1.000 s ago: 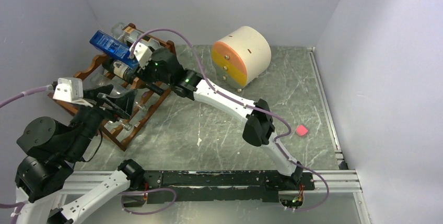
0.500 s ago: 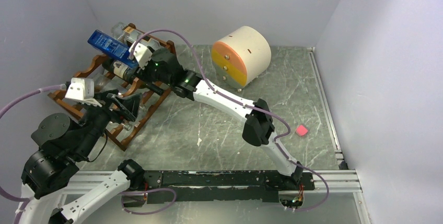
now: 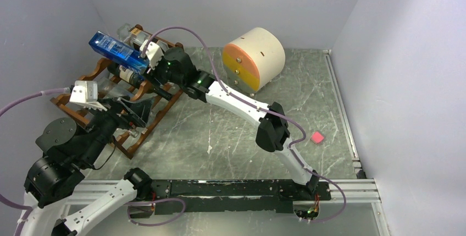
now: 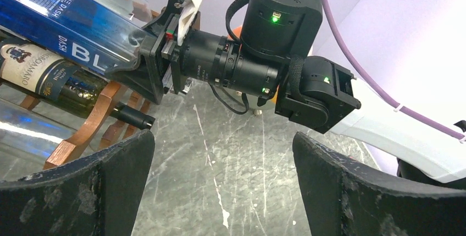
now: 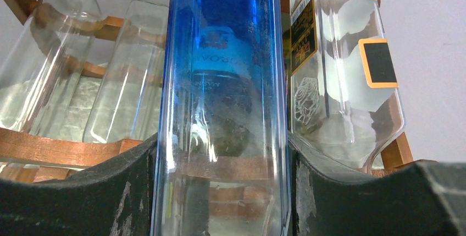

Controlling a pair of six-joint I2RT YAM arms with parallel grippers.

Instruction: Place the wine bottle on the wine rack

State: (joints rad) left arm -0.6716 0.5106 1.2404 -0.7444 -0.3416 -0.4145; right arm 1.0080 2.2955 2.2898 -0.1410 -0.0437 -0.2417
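Jaws of the right gripper (image 3: pixel 142 62) pinched the wine bottle (image 3: pixel 114 48) slanted over the wine rack (image 3: pixel 94 71) for cradling; beside the rack, the left gripper (image 4: pixel 222 145) waited, jaws spread.

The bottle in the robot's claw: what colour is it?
Transparent blue bottle, best in right wrist view.

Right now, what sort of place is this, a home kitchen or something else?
Probably a robot test booth, not a home: plain pale walls box in a grey marbled tabletop, aluminium rails edge it, and two robot arms are bolted at its near edge.
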